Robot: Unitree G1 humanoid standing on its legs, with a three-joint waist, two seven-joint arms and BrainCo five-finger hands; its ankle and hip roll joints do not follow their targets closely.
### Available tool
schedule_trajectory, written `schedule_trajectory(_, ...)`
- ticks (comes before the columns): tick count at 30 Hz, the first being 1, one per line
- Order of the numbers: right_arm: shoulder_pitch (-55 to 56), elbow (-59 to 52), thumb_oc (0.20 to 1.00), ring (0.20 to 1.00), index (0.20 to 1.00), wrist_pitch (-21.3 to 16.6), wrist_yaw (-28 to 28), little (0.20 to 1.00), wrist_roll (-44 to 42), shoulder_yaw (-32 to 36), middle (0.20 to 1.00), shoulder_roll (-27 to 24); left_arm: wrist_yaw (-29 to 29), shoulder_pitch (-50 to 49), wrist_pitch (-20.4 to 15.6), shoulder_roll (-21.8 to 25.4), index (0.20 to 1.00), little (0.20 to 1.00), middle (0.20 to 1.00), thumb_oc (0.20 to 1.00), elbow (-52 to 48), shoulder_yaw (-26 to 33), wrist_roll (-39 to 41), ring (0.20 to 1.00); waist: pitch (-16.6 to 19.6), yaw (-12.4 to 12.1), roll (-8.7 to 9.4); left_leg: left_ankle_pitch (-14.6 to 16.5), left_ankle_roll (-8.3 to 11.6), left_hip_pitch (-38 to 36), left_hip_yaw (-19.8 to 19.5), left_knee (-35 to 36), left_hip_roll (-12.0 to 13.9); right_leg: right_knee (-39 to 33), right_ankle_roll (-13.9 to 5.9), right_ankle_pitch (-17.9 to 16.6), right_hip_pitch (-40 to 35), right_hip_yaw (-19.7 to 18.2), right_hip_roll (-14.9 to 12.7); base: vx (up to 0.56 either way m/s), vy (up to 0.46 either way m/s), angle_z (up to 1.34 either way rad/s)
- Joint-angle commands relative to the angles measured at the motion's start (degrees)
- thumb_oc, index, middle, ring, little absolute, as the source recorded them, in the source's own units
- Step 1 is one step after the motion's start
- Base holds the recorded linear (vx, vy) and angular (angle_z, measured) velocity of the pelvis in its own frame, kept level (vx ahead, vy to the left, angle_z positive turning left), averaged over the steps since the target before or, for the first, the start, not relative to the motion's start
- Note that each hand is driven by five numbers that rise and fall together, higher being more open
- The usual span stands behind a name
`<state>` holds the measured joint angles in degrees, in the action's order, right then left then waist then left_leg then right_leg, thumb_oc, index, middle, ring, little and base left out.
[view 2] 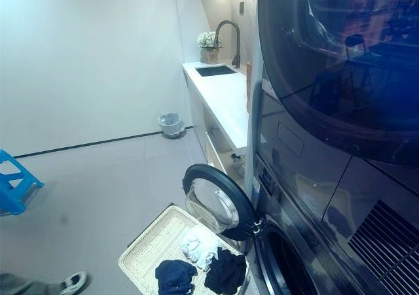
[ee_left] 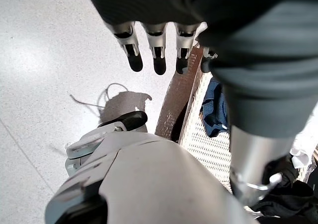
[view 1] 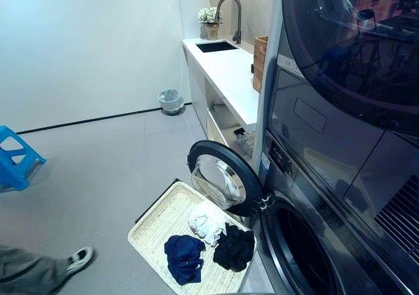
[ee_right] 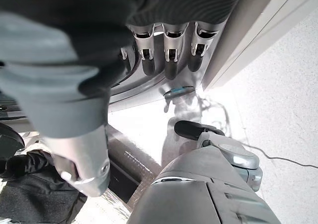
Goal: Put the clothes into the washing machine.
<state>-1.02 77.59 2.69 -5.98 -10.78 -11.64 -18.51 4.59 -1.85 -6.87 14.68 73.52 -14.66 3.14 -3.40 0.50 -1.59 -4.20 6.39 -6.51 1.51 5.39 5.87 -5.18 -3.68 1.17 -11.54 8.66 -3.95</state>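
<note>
Clothes (view 1: 209, 242) lie in basket (view 1: 157, 220) beside open washing machine door (view 1: 222, 177); both hands' fingers (ee_left: 159, 55) (ee_right: 169, 55) straight, empty.

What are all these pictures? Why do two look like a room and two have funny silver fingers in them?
They all come from cameras on a robot that helps with laundry. The two room pictures are from its head, like two eyes looking down. They show a tall dark washing machine with its round door swung open. In front lies a flat woven basket holding three clothes: a white one, a blue one and a black one. Further back are a white counter with a sink, a small bin and a blue stool. A person's shoe is at the edge.

The other two pictures come from cameras on the wrists. One looks past the left robot hand, the other past the right robot hand. Both hands hang with straight fingers and hold nothing, so the clothes are not yet in the machine.
</note>
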Motion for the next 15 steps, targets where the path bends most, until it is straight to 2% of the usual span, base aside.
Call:
schedule_trajectory(1,-4.9,3.2,1.0,1.0,1.0,-0.3,0.3,1.0,-0.6,1.2,1.0,0.5,0.3,5.3,-0.1,1.4,1.0,1.0,1.0,1.0,2.2,-0.6,0.2,1.0,-2.4,-2.0,1.74,5.9,-1.03,-2.5,2.5,-0.4,-1.2,1.2,-5.15,-1.5,3.1,-1.3,-4.4,0.0,0.0,0.0)
schedule_trajectory(3,-4.9,3.0,1.0,1.0,1.0,-0.1,0.3,1.0,-0.6,1.3,1.0,0.6,1.1,5.1,-0.9,1.3,1.0,1.0,1.0,1.0,2.2,-0.3,0.9,1.0,-2.5,-2.1,1.69,5.9,-1.0,-2.5,2.5,-0.4,-1.2,1.2,-5.13,-1.5,3.1,-1.2,-4.4,0.0,0.0,0.0)
schedule_trajectory(7,-5.2,3.0,1.0,1.0,1.0,0.1,0.0,1.0,-0.3,1.4,1.0,0.3,1.8,5.3,0.2,1.5,1.0,1.0,1.0,1.0,1.8,-0.2,2.5,1.0,-2.7,-2.1,1.62,6.0,-1.02,-2.6,2.4,-0.4,-1.1,1.3,-5.19,-1.4,3.1,-1.2,-4.4,0.0,0.0,0.0)
schedule_trajectory(15,-4.9,3.2,1.0,1.0,1.0,0.0,0.0,1.0,-0.1,1.6,1.0,0.2,2.3,4.6,-0.3,1.5,1.0,1.0,1.0,1.0,2.0,0.2,2.5,1.0,-2.6,-2.2,1.51,5.9,-1.01,-2.4,2.4,-0.4,-1.1,1.4,-5.19,-1.3,3.2,-1.1,-4.5,0.0,0.0,0.0)
